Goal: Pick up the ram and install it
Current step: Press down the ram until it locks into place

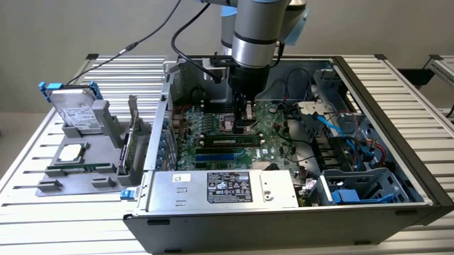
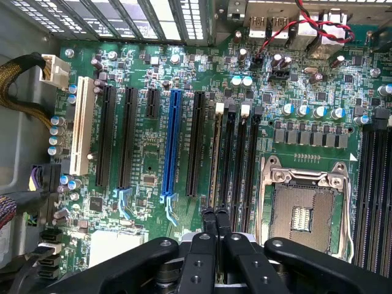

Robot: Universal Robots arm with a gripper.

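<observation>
The ram (image 1: 230, 141) is a long green stick with black chips. It stands on edge in a memory slot of the motherboard (image 1: 212, 125), inside the open computer case. In the wrist view the ram (image 2: 216, 159) shows edge-on as a thin strip in the slot beside a white latch (image 2: 219, 109). My gripper (image 1: 245, 123) hangs straight down from the arm, just over the middle of the ram's length. Its black fingertips (image 2: 208, 215) are pressed together, shut, right above the ram's top edge. Whether they touch the ram I cannot tell.
The bare CPU socket (image 2: 303, 214) lies beside the memory slots, and a blue expansion slot (image 2: 171, 147) is on the other side. A power supply (image 1: 227, 188) fills the case's front. Left of the case, a grey holder (image 1: 78, 170) carries a hard drive (image 1: 71, 109) and a dark card (image 1: 131, 133).
</observation>
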